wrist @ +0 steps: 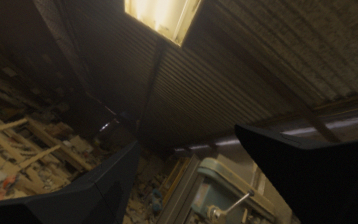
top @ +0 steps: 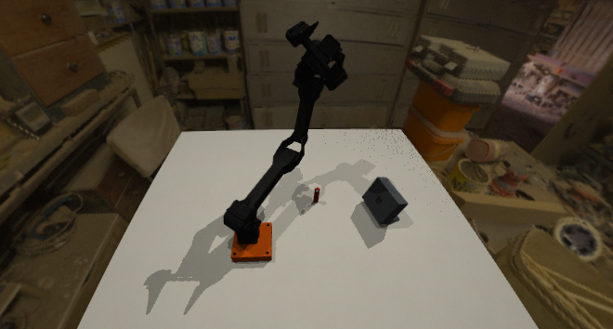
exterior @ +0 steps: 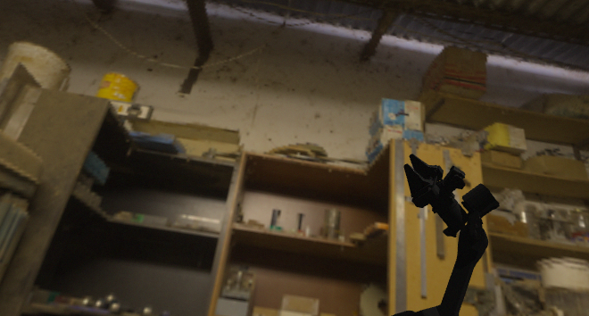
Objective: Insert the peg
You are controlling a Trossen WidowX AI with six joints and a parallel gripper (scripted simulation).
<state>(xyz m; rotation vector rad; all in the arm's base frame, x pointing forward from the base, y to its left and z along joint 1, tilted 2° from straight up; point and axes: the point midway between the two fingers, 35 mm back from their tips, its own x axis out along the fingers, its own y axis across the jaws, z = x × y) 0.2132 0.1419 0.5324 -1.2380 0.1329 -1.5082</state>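
Note:
A small dark red peg (top: 316, 195) stands upright on the white table (top: 325, 281) in the top view, with a lighter top. Its cross-section is too small to tell. The dark grey sloped panel (top: 388, 203) stands to its right, with a small dark hole (top: 379, 200) in its left-facing face. My black gripper (exterior: 409, 161) (wrist: 187, 135) is open and empty, raised high above the table, far from peg and panel. In the wrist view its two fingers stand wide apart against the ceiling. Peg and panel do not show in the exterior view or the wrist view.
The arm's orange base plate (top: 265, 243) sits on the table, left of and nearer the camera than the peg. The arm stretches up and away from it. Shadows of the arm fall across the table. Shelves, cabinets and buckets stand beyond the table edges.

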